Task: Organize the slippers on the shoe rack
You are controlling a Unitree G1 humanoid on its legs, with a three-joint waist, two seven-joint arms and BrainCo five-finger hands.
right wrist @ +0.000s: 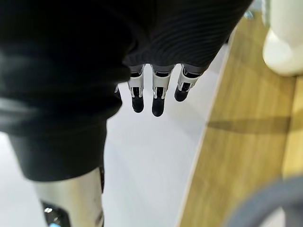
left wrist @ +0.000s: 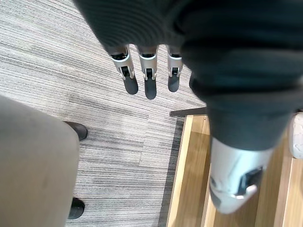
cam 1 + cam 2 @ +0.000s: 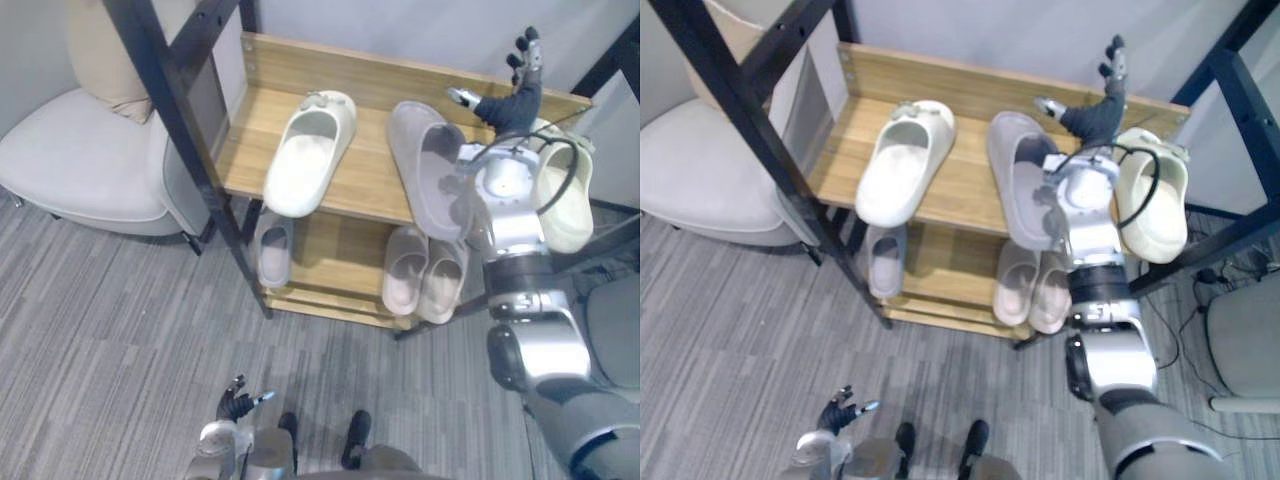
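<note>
Shoe rack [image 3: 370, 172]: wooden shelves in a black frame. I take every position below from it.
White slipper [image 3: 310, 150]: on the left part of the top shelf. Its long axis runs front to back on a slight slant. The toe with its small ornament points at the rack's back board, and the heel sits by the front edge, a little further left.
Grey slipper [image 3: 425, 165]: in the middle of the top shelf, just right of the white one and not touching it. Its long axis also runs front to back, and its near end reaches over the front edge. I cannot tell which end is the toe.
Cream slipper [image 3: 1155, 195]: at the right end of the top shelf, lying front to back, partly hidden behind my right arm.
Lower shelf: one pale grey slipper [image 3: 273, 250] on the left and two beige slippers [image 3: 405, 270] side by side on the right, all lying front to back.
Right hand [image 3: 515, 98]: raised over the back board at the right end of the rack, above the grey and cream slippers. The fingers [image 1: 158, 99] are straight and spread, and hold nothing.
Left hand [image 3: 235, 405]: low over the grey carpet [image 3: 120, 330], well in front of the rack. The fingers [image 2: 149, 85] are straight and hold nothing.
Armchair [image 3: 80, 160]: light grey, just left of the rack.
</note>
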